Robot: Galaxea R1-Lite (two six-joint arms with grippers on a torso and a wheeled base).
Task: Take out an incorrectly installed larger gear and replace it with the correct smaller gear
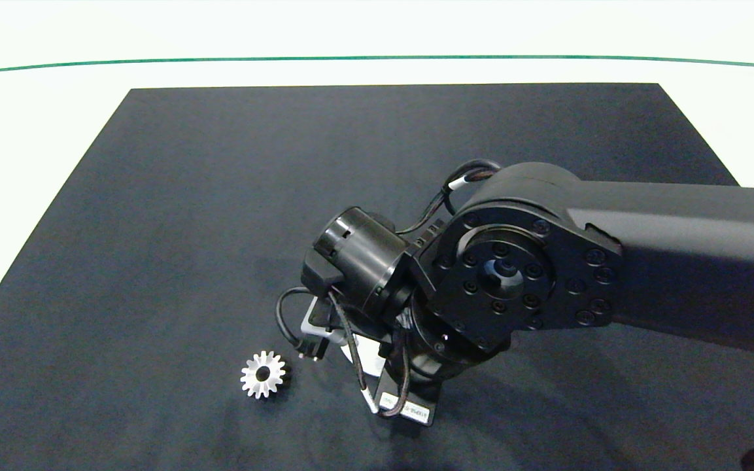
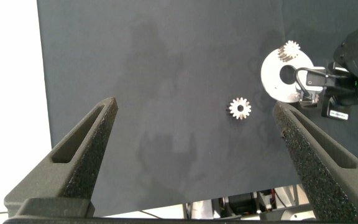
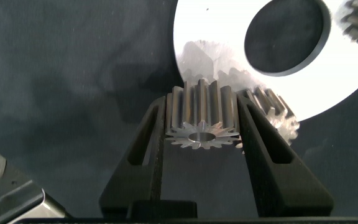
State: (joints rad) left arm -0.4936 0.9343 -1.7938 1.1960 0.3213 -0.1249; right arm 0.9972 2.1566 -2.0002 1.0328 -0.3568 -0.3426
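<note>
Black mat (image 1: 187,196), gear (image 1: 263,374), disc (image 2: 277,79)

We see our right arm (image 1: 677,261) as a big, smooth, black tube. Its round joint (image 1: 504,275) has a ring of small black screws around a middle hole. A shiny black barrel part (image 1: 357,252) sits next to it. Thin black cables (image 1: 445,196) loop around the joint, one with a white band. A small white label (image 1: 412,411) sits on a black block. The right claw (image 3: 204,134) has two flat dark fingers with long slots. The left claw (image 2: 194,118) has two rough, dark grey fingers (image 2: 86,149), each with a slot.
</note>
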